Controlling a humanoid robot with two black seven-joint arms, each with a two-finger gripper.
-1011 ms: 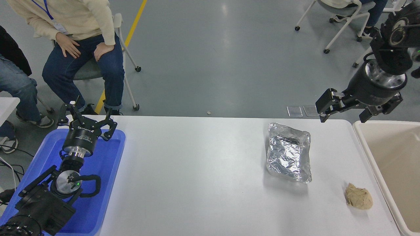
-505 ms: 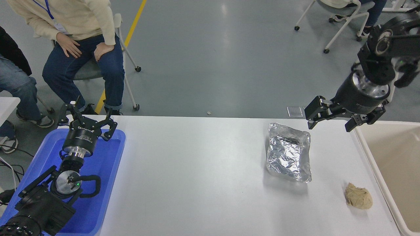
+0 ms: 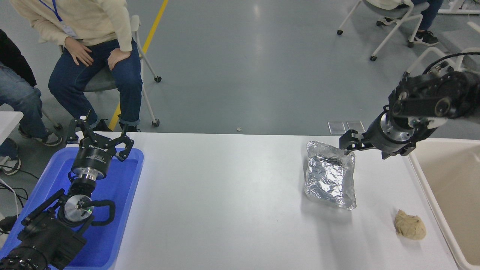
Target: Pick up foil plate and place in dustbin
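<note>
The foil plate (image 3: 330,174) lies on the white table (image 3: 225,195), right of centre, crinkled and silver. My right gripper (image 3: 366,147) is open and above the table, over the plate's far right corner; its left finger (image 3: 347,141) is toward the plate, and I cannot tell whether it touches. The other finger is to the right, toward the dustbin. The dustbin (image 3: 457,180), a cream tub, stands at the table's right end, partly cut off by the picture edge. My left gripper (image 3: 99,134) is open, parked over the blue tray.
A tan crumpled paper ball (image 3: 410,225) lies near the table's front right, beside the dustbin's rim. A blue tray (image 3: 123,180) sits at the left end under my left arm. A person (image 3: 90,45) sits on a chair beyond the far left corner.
My right gripper has come down and to the left, from high beside the dustbin to over the foil plate's far right corner. The plate, paper ball and left arm have not moved.
</note>
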